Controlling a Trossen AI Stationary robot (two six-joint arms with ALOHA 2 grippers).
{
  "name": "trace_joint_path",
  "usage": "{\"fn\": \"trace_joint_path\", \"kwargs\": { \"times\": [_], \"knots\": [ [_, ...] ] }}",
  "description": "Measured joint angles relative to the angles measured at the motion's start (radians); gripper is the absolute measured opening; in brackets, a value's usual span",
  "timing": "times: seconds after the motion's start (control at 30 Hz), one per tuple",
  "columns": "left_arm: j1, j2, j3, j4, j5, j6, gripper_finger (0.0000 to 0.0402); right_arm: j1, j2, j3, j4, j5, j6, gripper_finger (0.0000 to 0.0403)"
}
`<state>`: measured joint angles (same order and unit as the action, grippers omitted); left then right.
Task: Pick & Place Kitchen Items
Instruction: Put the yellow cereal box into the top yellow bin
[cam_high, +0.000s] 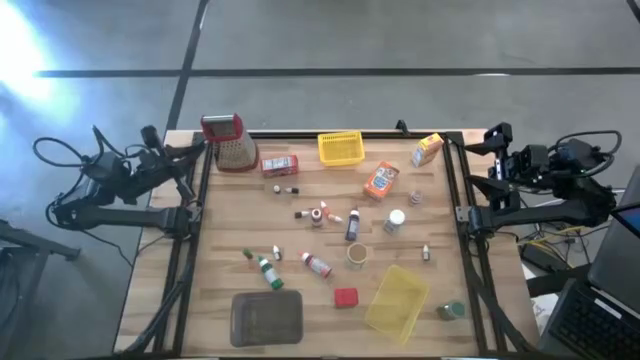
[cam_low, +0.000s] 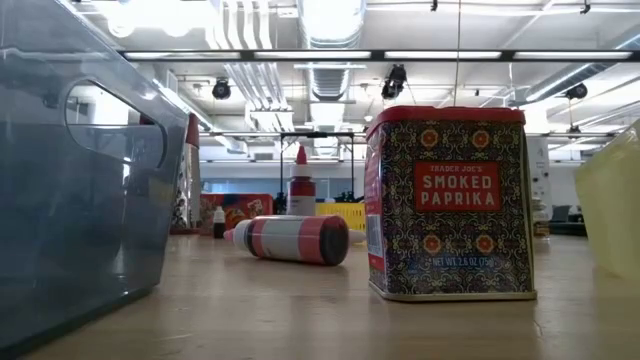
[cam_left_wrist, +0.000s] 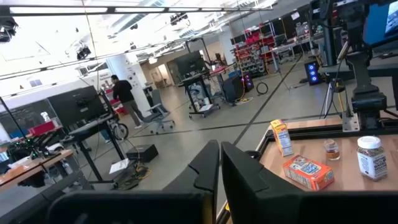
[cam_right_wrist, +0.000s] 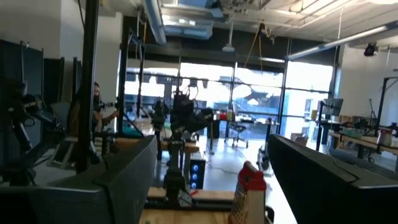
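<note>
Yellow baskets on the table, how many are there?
2. One yellow basket stands upright at the table's far edge, near the middle. The other yellow basket stands turned at an angle at the near edge, right of the red tin.

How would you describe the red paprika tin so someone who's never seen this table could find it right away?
Start at the grey tray on the near edge of the wooden table. Just beside it, between the tray and the nearer yellow basket, stands the paprika tin. Unlike the small bottles nearby, it is a square red tin, upright, with patterned sides and a red label reading Smoked Paprika.
</note>
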<state>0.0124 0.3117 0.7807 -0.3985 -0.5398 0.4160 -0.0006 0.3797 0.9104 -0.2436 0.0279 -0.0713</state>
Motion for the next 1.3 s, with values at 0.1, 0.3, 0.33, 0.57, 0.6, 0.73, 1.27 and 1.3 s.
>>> {"fn": "trace_joint_path", "kwargs": {
  "times": [0.1,0.3,0.33,0.57,0.6,0.73,1.27,1.3],
  "knots": [
    [0.0,0.0,0.0,0.0,0.0,0.0,0.0023,0.0,0.02,0.0,0.045,0.0,0.062,0.0286],
    [0.001,0.0,0.0,0.0,0.0,0.0,0.0023,0.0,0.135,0.0,0.061,0.001,0.066,0.0272],
    [0.001,0.0,0.0,0.0,0.0,0.0,0.0023,0.0,0.161,0.0,0.069,0.003,0.064,0.027],
    [0.0,0.0,0.0,0.0,0.0,0.0,0.0023,0.0,0.281,0.0,0.092,0.284,0.063,0.0253],
    [0.0,0.0,0.0,0.0,0.0,0.0,0.0023,0.0,0.293,0.0,0.092,0.343,0.062,0.0251],
    [0.0,0.0,0.0,0.0,0.0,0.0,0.0023,-0.005,0.325,0.0,0.087,0.527,-0.049,0.0242],
    [0.0,0.0,0.0,0.0,0.0,0.0,0.0023,-0.317,0.526,0.275,-0.588,0.5,-0.005,0.0206],
    [0.0,0.0,0.0,0.0,0.0,0.0,0.0023,-0.348,0.549,0.29,-0.595,0.465,-0.029,0.0204]
  ]
}}
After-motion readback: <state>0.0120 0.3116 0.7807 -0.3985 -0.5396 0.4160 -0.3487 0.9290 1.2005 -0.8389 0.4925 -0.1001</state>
